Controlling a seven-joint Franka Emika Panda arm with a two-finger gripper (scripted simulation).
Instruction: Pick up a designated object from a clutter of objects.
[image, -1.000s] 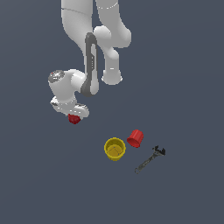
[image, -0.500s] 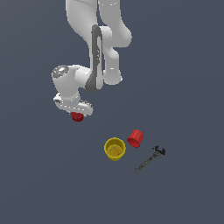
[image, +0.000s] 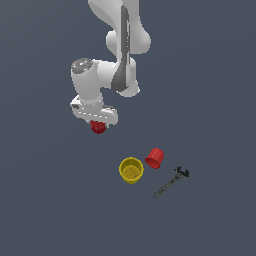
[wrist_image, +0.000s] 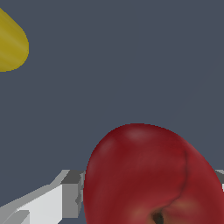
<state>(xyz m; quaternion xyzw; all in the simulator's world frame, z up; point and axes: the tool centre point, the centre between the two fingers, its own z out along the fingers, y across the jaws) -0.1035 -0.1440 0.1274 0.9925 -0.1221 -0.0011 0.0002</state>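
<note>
You are looking at a simulated scene, not a real room: a flat, featureless slate-grey ground (image: 215, 75) fills both views, with no walls or furniture. The smooth white robot arm (image: 120, 50) and the flat-shaded glossy yellow cup (image: 131, 170) look computer-rendered.

Red apple-like ball (wrist_image: 148, 175): 1 item, glossy, rounded, fills much of the wrist view, cut off by the picture edge. Deep red skin with a lighter sheen near its upper curve; a faint crease runs down 1 side; a small dark dimple shows at the edge of the picture.

Fingers (wrist_image: 72, 192): light grey, blocky, with a darker grey inner face lying against the side of the ball. A second sliver of grey shows at the ball's opposite side. The ball sits between them.

Yellow cup (wrist_image: 11, 41): 1 item, only a rounded part visible at the picture corner, well apart from the ball.

Worktop (wrist_image: 131, 65): plain dark blue-grey, uniform.
</note>
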